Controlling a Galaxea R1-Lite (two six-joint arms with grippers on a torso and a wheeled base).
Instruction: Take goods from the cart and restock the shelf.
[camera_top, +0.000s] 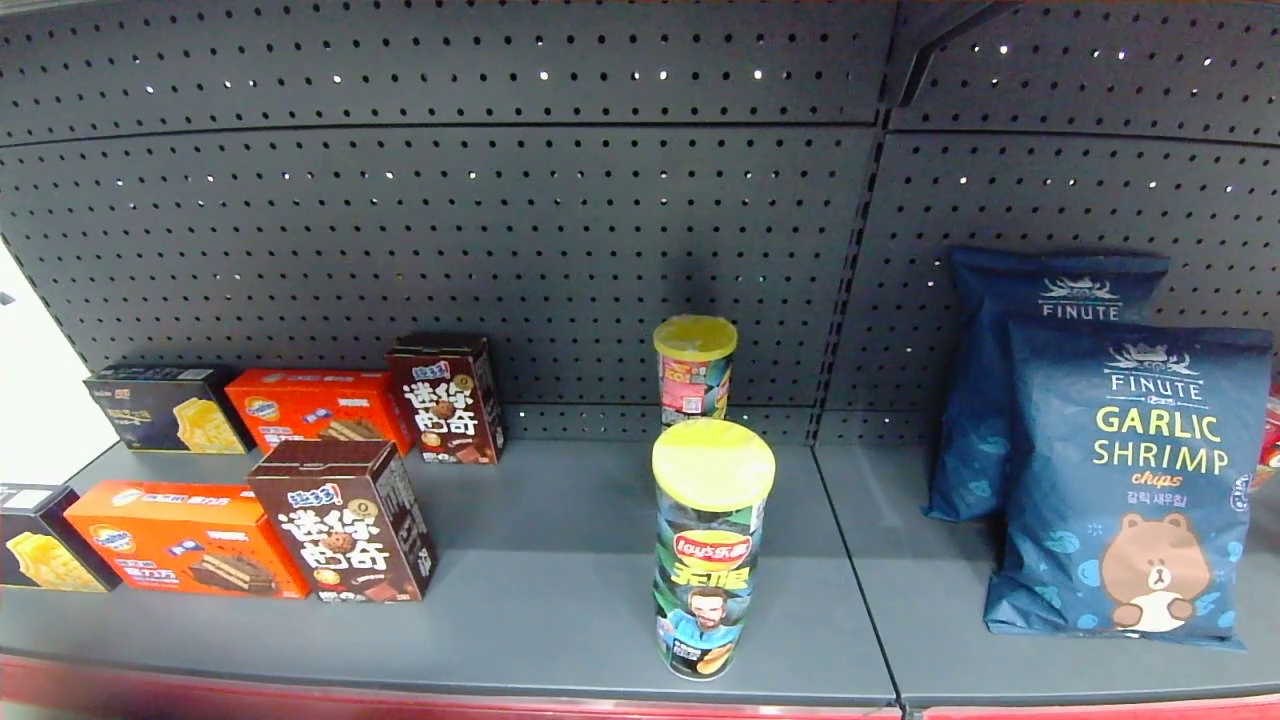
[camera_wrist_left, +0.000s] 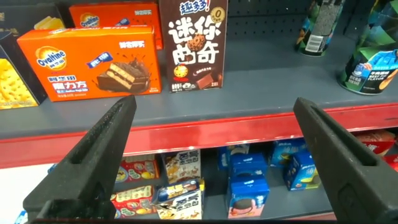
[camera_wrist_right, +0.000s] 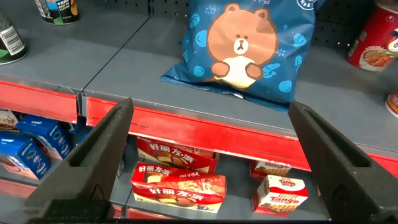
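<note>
Both empty and spread wide, the black left gripper (camera_wrist_left: 214, 106) and black right gripper (camera_wrist_right: 211, 107) hang before the dark grey metal shelf (camera_top: 560, 560), flanking the tall yellow-lidded chip can (camera_top: 712, 550) at its front, which a careless inward swing could topple.

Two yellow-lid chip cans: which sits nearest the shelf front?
The front can, by the red shelf edge; the rear can stands directly behind it, back by the pegboard.

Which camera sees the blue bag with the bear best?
The head view: the whole bag stands there, top to bottom. The right wrist view cuts off its top, keeping the bear. The left wrist view faces the boxes instead.
</note>
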